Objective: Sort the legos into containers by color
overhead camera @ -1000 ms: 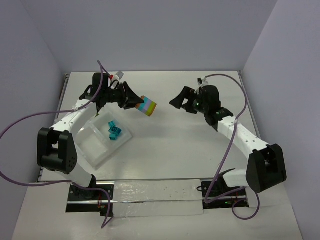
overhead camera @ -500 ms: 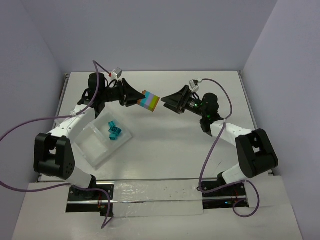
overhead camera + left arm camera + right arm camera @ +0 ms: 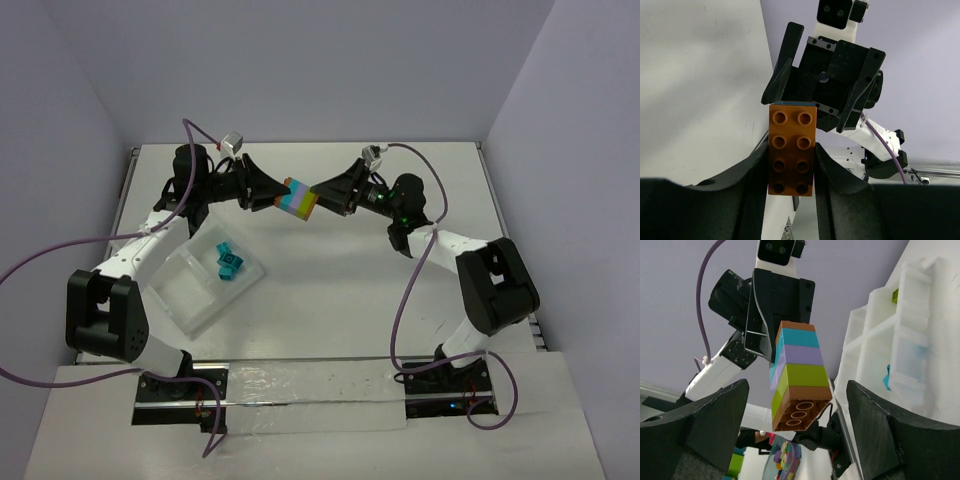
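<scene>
My left gripper is shut on a clipped stack of legos, held in the air above the table. The stack is banded orange, teal, purple, lime green and orange; its studded orange end faces the left wrist camera. My right gripper is open, one finger on either side of the stack's free orange end, with gaps showing on both sides. The clear tray of containers lies at the left. One compartment holds teal bricks, and another holds a lime green brick.
Both arms meet over the table's far middle, between purple-grey walls. Purple cables loop off each arm. The right wrist view shows a round dish of mixed bricks far below the stack.
The right arm has swung left across the table until its open jaws flank the stack's free end. The left gripper kept its hold and shifted only slightly.
</scene>
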